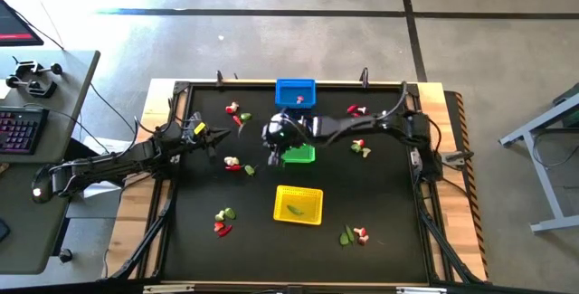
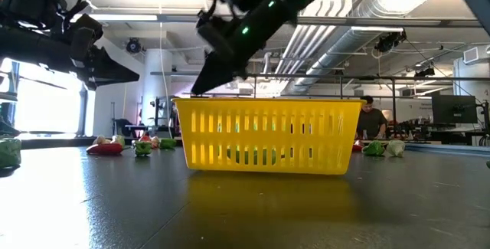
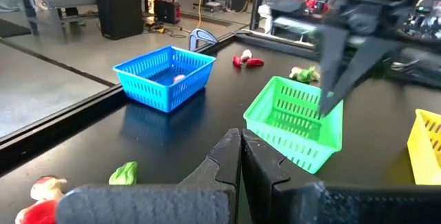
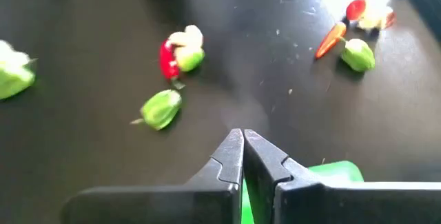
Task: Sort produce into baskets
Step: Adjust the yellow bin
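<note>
The right gripper (image 1: 274, 156) hangs with jaws closed and empty at the green basket's (image 1: 299, 155) nine-o'clock edge, mid-desk (image 1: 380, 222). The left gripper (image 1: 223, 136), jaws closed, waits at nine o'clock.

Grey concrete floor (image 1: 271, 41), dark floor stripes; desk (image 1: 54, 149) with keyboard (image 1: 18, 131); ceiling ducts (image 2: 383, 4).

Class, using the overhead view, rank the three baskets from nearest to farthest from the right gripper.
1. Green basket: right beside the right gripper, at mid-table.
2. Yellow basket: toward the near edge.
3. Blue basket: at the far edge.
</note>
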Available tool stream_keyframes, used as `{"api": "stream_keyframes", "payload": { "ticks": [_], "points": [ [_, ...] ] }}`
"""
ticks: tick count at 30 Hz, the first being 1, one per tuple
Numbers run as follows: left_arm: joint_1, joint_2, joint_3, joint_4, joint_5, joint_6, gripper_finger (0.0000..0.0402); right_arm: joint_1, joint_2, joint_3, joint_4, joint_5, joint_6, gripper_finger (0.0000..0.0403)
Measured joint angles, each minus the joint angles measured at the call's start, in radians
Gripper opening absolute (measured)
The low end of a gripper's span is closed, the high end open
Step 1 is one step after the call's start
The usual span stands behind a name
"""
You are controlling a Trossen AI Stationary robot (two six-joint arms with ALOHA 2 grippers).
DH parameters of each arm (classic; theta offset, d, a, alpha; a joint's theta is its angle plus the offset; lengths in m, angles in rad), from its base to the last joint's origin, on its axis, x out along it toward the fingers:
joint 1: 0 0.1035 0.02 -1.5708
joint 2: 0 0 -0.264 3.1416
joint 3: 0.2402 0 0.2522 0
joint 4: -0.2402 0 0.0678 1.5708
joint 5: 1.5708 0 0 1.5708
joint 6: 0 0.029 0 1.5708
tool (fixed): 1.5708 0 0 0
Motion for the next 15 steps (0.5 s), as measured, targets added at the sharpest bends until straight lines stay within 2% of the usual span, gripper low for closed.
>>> {"api": "stream_keyframes", "payload": {
  "ticks": [6, 12, 15],
  "points": [
    [0.0, 0.002, 0.0, 0.0, 0.017, 0.006, 0.0, 0.081, -0.133, -0.148, -0.067, -0.005, 0.157, 0.0],
    [-0.001, 0.004, 0.0, -0.001, 0.026, 0.012, 0.0, 0.173, -0.151, -0.235, -0.077, -0.003, 0.272, 0.0],
    [-0.001, 0.01, 0.0, -0.001, 0.031, 0.015, 0.0, 0.207, -0.147, -0.268, -0.072, 0.047, 0.316, 0.0]
  ]
}}
